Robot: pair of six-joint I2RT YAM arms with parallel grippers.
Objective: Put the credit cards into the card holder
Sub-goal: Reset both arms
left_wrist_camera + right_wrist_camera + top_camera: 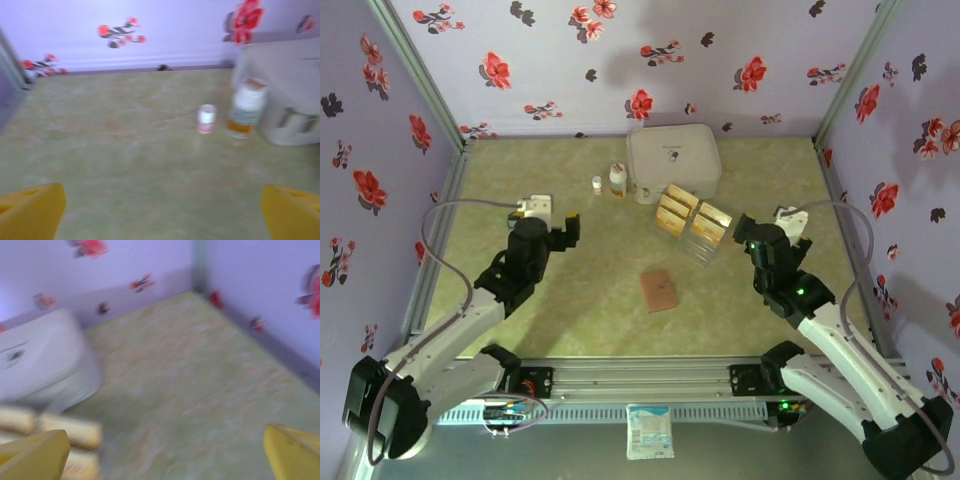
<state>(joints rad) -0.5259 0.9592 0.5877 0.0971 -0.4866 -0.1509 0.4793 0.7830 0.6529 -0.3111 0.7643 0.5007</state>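
Centrally, the card holder [659,290] lies on open table [590,310] between both wide, empty jaws.

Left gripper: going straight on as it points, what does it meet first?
Way looks free to the back wall; the small white bottle stands just right of that line, depth unclear.

This is a robot test cell in a lab rather than a home. The small booth is closed in at 9, 12 and 3 o'clock by flowered lilac wallpaper panels [620,60], held by bare metal corner posts [417,75]. Its floor is a green marbled tabletop [590,300]. At 6 o'clock an aluminium rail [640,378] carries two white-and-black robot arms [445,352], with grey cables [470,202] looping off them.
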